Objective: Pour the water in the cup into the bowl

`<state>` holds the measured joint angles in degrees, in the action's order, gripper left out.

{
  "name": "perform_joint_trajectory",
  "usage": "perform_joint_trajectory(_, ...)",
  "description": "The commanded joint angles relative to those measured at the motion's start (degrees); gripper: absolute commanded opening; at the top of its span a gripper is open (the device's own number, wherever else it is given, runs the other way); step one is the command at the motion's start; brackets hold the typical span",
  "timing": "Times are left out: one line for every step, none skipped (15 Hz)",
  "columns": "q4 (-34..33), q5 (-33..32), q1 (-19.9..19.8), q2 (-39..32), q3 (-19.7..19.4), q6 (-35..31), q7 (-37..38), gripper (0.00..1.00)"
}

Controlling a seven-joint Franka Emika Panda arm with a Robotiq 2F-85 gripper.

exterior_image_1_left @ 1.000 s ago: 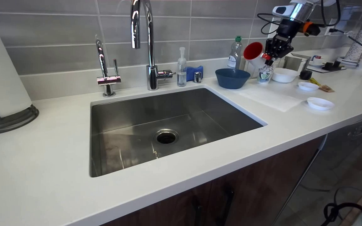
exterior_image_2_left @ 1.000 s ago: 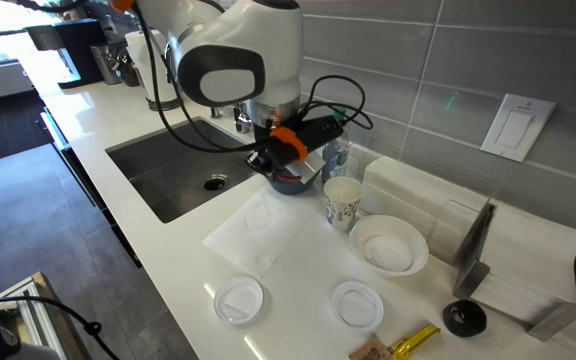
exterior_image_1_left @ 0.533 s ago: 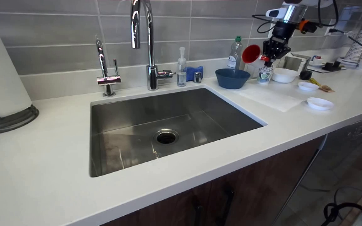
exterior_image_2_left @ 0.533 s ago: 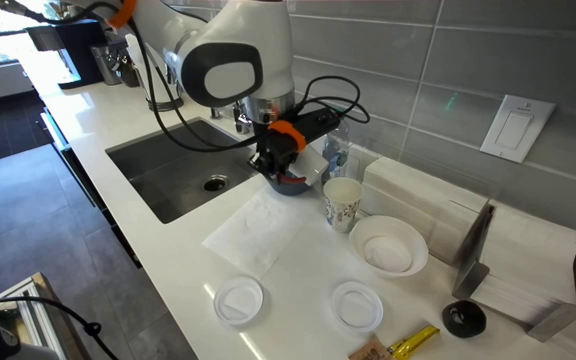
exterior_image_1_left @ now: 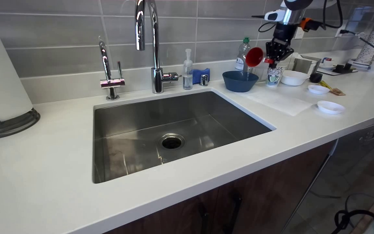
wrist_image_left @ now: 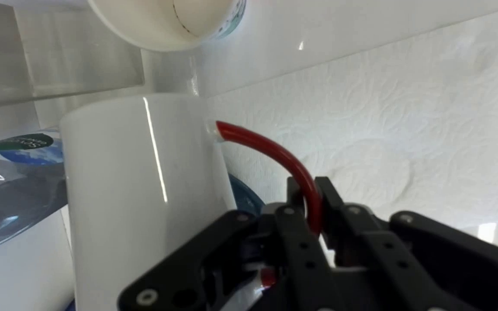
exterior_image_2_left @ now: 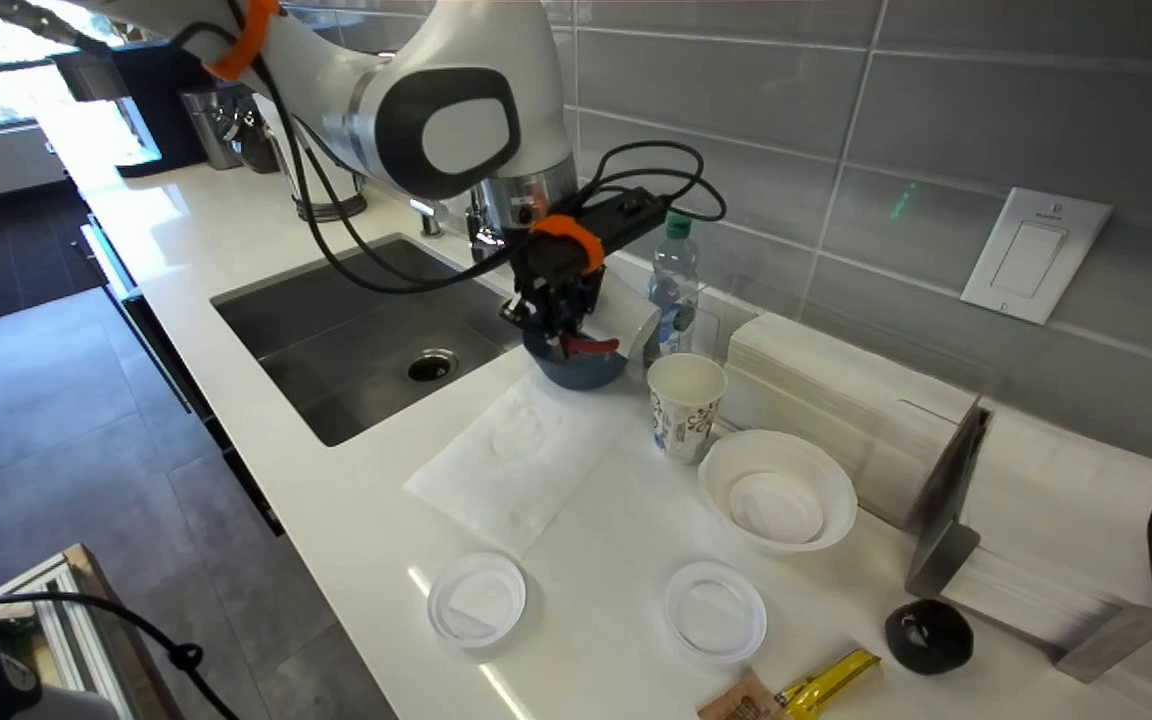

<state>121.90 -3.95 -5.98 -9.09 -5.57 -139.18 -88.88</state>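
Note:
The white cup with a red inside (exterior_image_1_left: 254, 57) is tipped on its side above the blue bowl (exterior_image_1_left: 239, 84). A thin stream of water (exterior_image_1_left: 248, 73) falls from the cup's lip into the bowl. In the wrist view the cup's white wall (wrist_image_left: 145, 194) fills the left, and its red handle (wrist_image_left: 283, 160) runs between the fingers. My gripper (wrist_image_left: 307, 183) is shut on that handle, the cup hanging beside the fingers. Only a sliver of the bowl shows behind the cup in the wrist view. The bowl (exterior_image_2_left: 584, 374) is partly covered by the gripper (exterior_image_2_left: 568, 345) in an exterior view.
A patterned paper cup (exterior_image_2_left: 686, 405) stands close beside the bowl, with a white bowl (exterior_image_2_left: 826, 485) past it. The dish soap bottle (exterior_image_2_left: 674, 275) is near the wall behind the cup. A paper sheet (exterior_image_2_left: 521, 455) and the sink (exterior_image_1_left: 187, 130) lie nearby.
The arm has turned the cup almost in place, tipping it further over the bowl. A stream of water now shows between cup and bowl.

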Motion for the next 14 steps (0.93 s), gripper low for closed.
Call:
perform_joint_trajectory(-3.45,-5.29,0.6,-1.39,0.48,-0.52,4.67,0.03)
perform_joint_trajectory(-3.77,-6.94,0.83,-1.69,0.48,-0.59,5.7,0.03)
perform_joint_trajectory(-4.08,-8.53,1.02,-1.94,0.49,-0.6,6.65,0.03)
perform_joint_trajectory(-4.28,-10.05,1.26,-2.16,0.52,-0.54,7.66,0.03)
perform_joint_trajectory(-4.38,-11.92,1.54,-2.41,0.45,-0.72,8.71,0.03)
perform_joint_trajectory(-4.4,-13.57,1.8,-2.55,0.44,-0.63,9.78,0.03)
perform_joint_trajectory(-4.39,-15.46,2.1,-2.73,0.39,-0.69,10.92,0.03)
perform_joint_trajectory(-4.35,-17.13,2.33,-2.82,0.36,-0.63,11.88,0.03)
perform_joint_trajectory(-4.27,-18.67,2.54,-2.93,0.37,-0.56,12.8,0.03)
perform_joint_trajectory(-4.19,-20.48,2.76,-3.01,0.28,-0.73,13.84,0.03)
perform_joint_trajectory(-4.11,-21.85,2.9,-3.02,0.29,-0.68,14.64,0.03)
perform_joint_trajectory(-4.03,-23.59,3.06,-3.04,0.18,-1.0,15.69,0.03)
perform_joint_trajectory(-4.04,-25.2,3.18,-3.04,0.1,-1.18,16.62,0.03)
perform_joint_trajectory(-3.94,-26.4,3.24,-3.0,0.18,-1.49,17.33,0.03)
